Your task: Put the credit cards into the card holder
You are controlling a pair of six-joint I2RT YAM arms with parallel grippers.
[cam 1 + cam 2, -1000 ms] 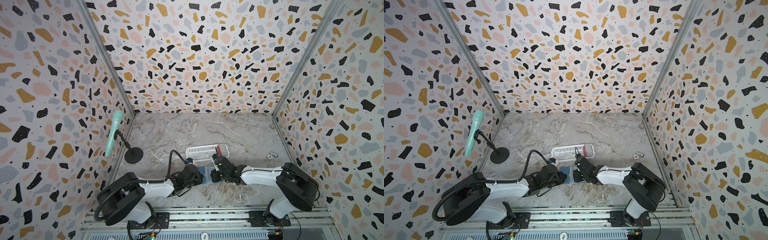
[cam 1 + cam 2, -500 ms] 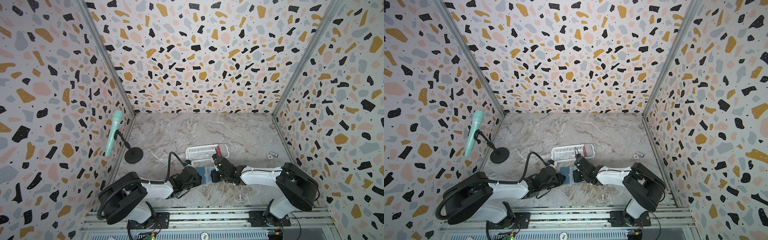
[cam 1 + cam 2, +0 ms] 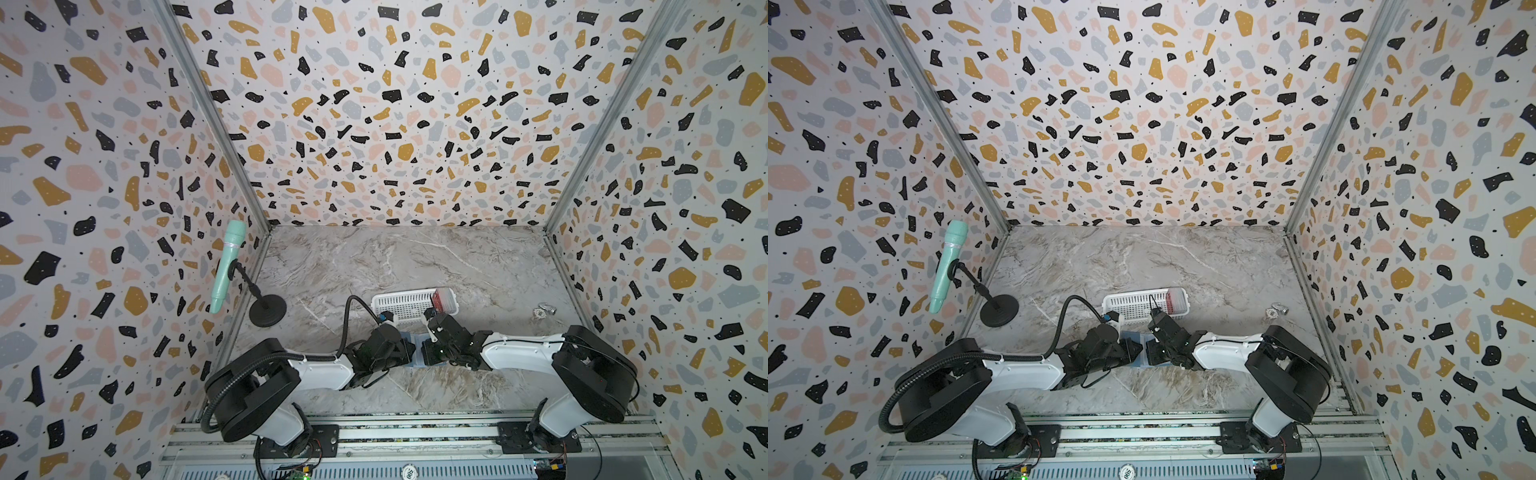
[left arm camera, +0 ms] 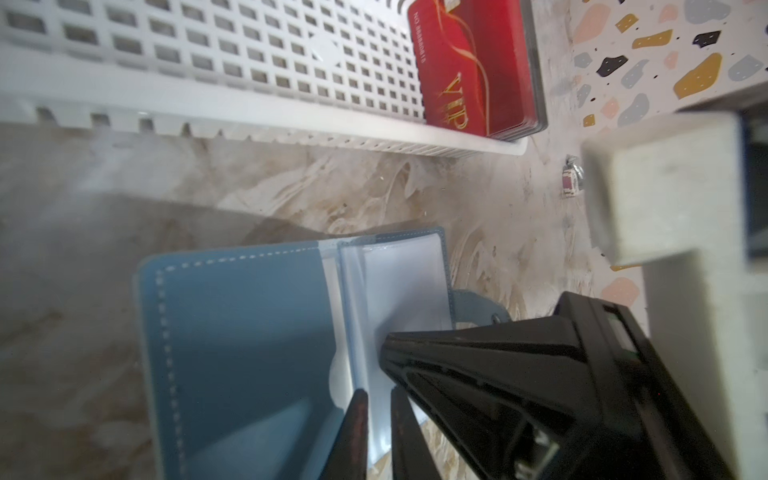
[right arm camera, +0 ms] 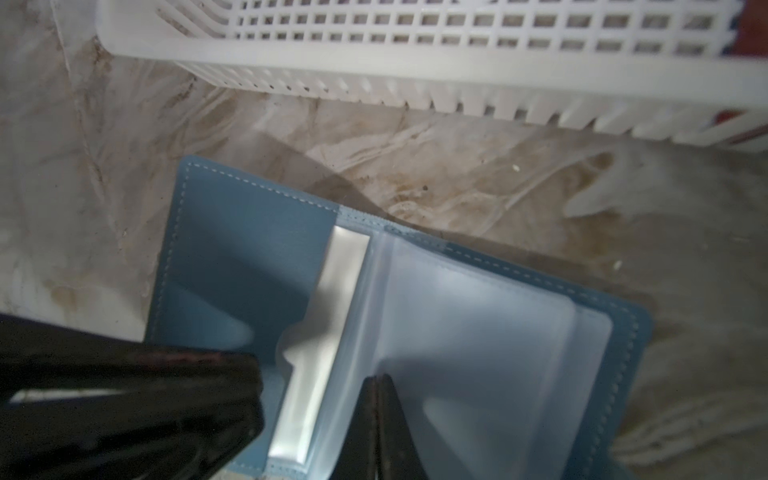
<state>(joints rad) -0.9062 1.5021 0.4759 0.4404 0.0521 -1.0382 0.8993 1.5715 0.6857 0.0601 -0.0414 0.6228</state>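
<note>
The card holder lies open on the bench, in the front part, btwn both grippers. Its far edge is near the white basket w/ a thin strip of bench between, not touching. The red cards are stacked at one end of the basket. There is lots of open bench behind the basket, up to the back wall.

Left gripper is narrow. One of the clear sleeves shows in its small gap, can't tell if it pinches. Right gripper is closed tight, tip on the sleeves, holding nothing.

Vs a sec ago, the left gripper moved a bit to the right, the right one stayed still.

The holder is smooth blue w/ white stitches and round corners. The sleeves are shiny plastic, the basket is hard plastic w/ square holes, and the bench looks like marble
</note>
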